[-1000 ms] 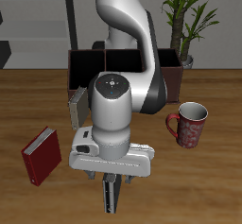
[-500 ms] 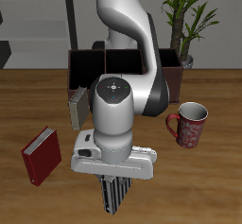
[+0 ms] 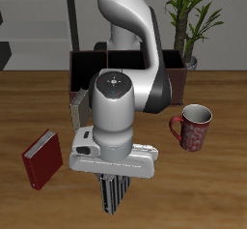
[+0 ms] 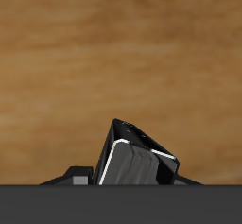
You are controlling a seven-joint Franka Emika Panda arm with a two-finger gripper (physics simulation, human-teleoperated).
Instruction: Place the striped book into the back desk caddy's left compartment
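Worktop: one, wood-grain brown; the wrist view shows the same grain beneath the hand.

Arm: one, white and grey, its base at the worktop's back edge, its body covering the middle of the worktop.

Hand: one, pointing down near the middle of the front edge. Its fingers are closed onto the striped book, one on each face.

Striped book: one, dark with pale lengthwise stripes, hanging from the hand above the worktop near the front edge. In the wrist view the book appears tilted, glossy black with a thin pale line along its border. No title or lettering readable.

Back desk caddy: one seen, dark brown-maroon, low and wide, along the back edge behind the arm, well apart from the striped book. The arm hides part of it; its compartments can be told apart.

Red book: one, standing upright and askew on the worktop, white page edges showing. No writing legible.

Grey-beige book: one, partly hidden beside the arm, between the red book and the caddy.

Mug: one, dark red with a pale speckled pattern, upright, handle toward the arm. Pattern too small to read.

Potted plant: one, green leaves, behind the back edge beyond the caddy.
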